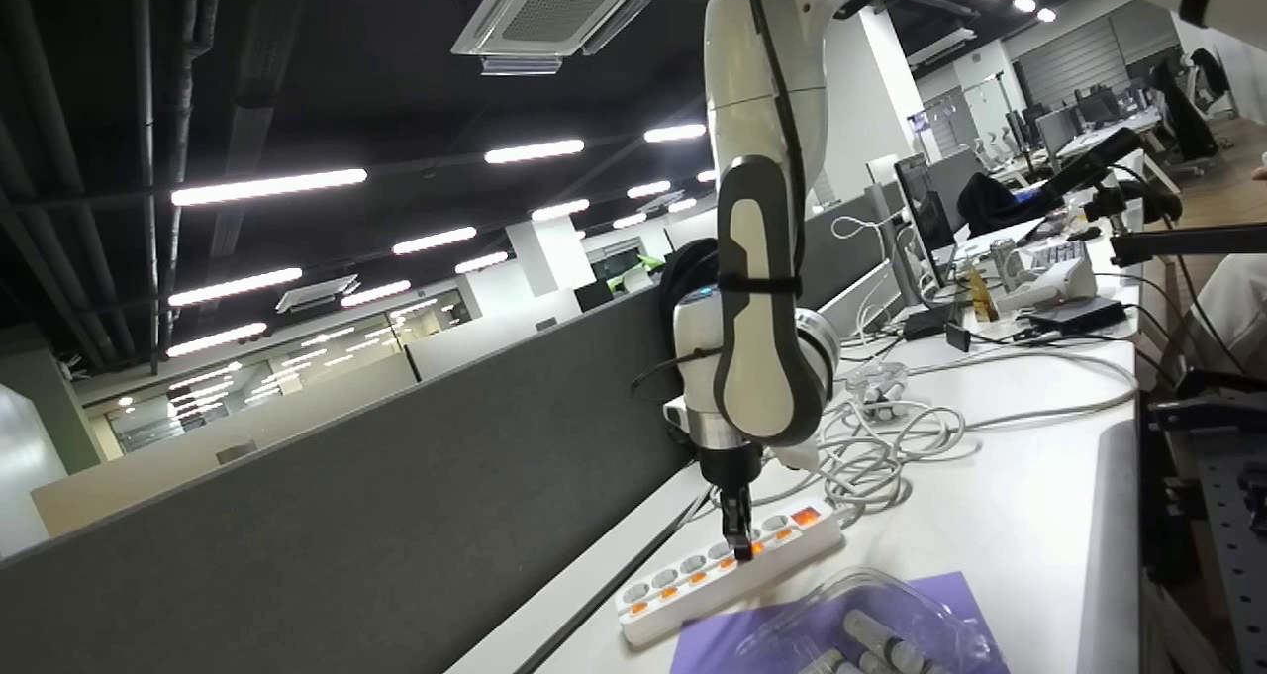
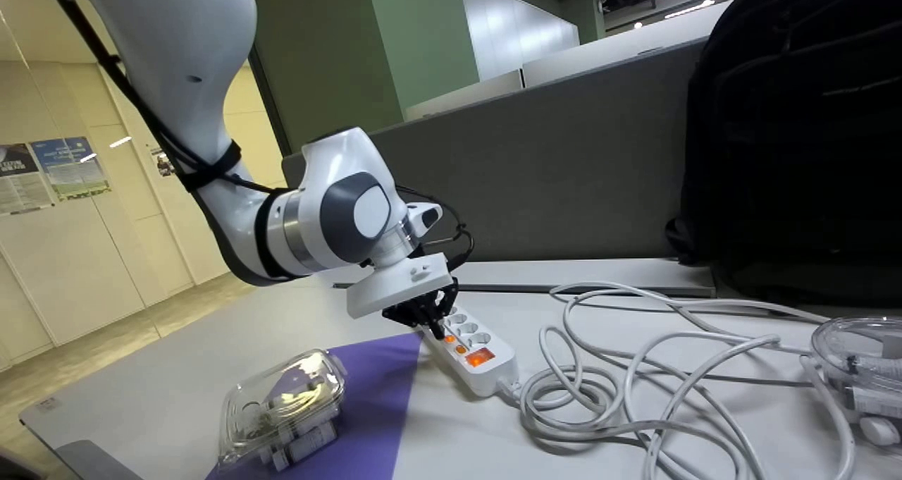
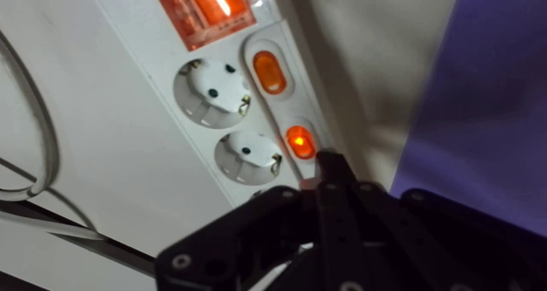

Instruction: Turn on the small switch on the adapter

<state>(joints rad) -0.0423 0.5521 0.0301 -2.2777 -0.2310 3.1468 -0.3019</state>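
The adapter is a long white power strip [image 1: 698,600] on the table, also in the other exterior picture [image 2: 486,376] and the wrist view [image 3: 162,64]. Its large orange switch [image 3: 213,9] at the cord end glows. A small orange switch [image 3: 301,142] beside the second socket glows brightly. The small switch [image 3: 269,72] beside the first socket looks unlit. My gripper [image 3: 333,167] looks shut and empty, pointing down. Its dark tip is right at the glowing small switch's lower edge, also seen in both exterior views [image 1: 740,555] [image 2: 440,333]. Contact is unclear. The gripper hides the strip's farther part in the wrist view.
A tangle of white cables [image 1: 871,456] lies beyond the strip's cord end. A clear plastic container [image 2: 282,409] with small items stands on a purple sheet [image 2: 394,374] beside the strip. A grey partition [image 1: 445,476] runs along the table's back. A black backpack [image 2: 796,127] stands there.
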